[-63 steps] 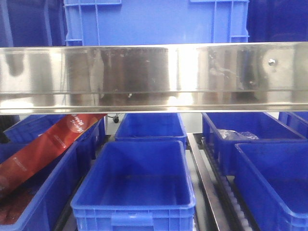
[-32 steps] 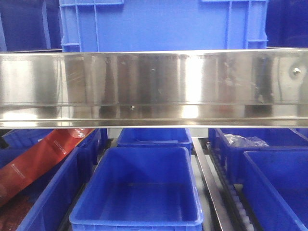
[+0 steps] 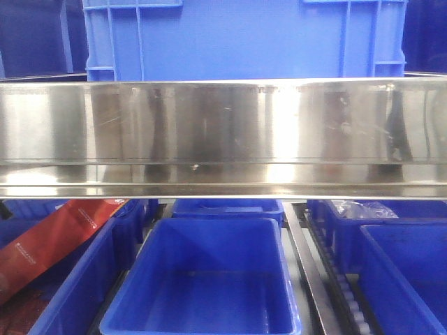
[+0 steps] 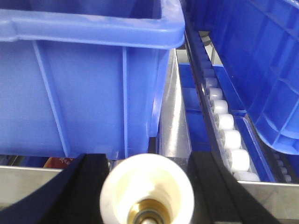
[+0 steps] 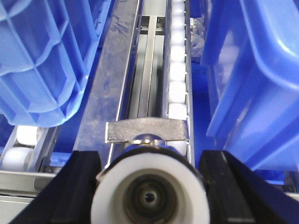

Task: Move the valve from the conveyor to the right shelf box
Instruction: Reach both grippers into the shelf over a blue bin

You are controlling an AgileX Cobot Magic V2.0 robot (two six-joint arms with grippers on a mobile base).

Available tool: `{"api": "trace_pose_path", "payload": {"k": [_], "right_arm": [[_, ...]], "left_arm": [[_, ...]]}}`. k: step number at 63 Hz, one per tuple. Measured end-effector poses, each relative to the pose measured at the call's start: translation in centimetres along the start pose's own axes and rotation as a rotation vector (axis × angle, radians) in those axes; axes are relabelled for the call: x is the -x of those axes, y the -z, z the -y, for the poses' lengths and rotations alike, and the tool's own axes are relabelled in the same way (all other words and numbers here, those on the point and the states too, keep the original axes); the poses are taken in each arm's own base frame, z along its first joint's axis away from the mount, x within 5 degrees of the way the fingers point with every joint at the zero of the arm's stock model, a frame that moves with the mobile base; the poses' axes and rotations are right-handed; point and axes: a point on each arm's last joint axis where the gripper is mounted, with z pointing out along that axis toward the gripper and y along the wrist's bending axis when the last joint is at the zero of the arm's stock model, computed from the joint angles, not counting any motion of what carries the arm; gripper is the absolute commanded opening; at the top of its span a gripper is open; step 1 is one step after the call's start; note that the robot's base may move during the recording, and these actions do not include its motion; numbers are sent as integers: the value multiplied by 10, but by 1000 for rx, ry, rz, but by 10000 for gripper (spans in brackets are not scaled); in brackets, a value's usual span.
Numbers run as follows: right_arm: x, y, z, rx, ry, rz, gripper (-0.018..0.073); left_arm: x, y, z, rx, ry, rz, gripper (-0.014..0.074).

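jaws on each arm clamp a white valve: left valve (image 4: 146, 191) brass-cored, right valve (image 5: 149, 193) wing-handled. likely step: transport; next, clear the steel rail (image 3: 223, 139) and release over the right blue box (image 3: 412, 276).

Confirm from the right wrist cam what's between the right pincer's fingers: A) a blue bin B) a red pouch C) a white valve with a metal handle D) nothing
C: the right pincer is closed on a valve, a white round body with a metal wing handle, wedged between the two black fingers.
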Motion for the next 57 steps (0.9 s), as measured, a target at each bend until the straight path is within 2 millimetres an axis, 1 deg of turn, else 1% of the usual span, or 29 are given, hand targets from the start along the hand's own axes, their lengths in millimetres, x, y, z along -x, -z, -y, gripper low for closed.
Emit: {"api": "trace_pose_path", "payload": {"k": [23, 40, 46, 52, 57], "right_arm": [[0, 0, 0, 0, 0, 4, -163], [8, 0, 0, -3, 0, 83, -163], [11, 0, 0, -5, 0, 122, -163], [16, 2, 0, -1, -4, 155, -164], [23, 2, -3, 11, 5, 162, -165]], "left_arm": [[0, 0, 0, 0, 0, 0, -111], [2, 0, 0, 2, 0, 24, -111], [2, -3, 0, 3, 1, 15, -111], [9, -9, -1, 3, -2, 5, -111], [26, -10, -1, 1, -18, 24, -111]]}}
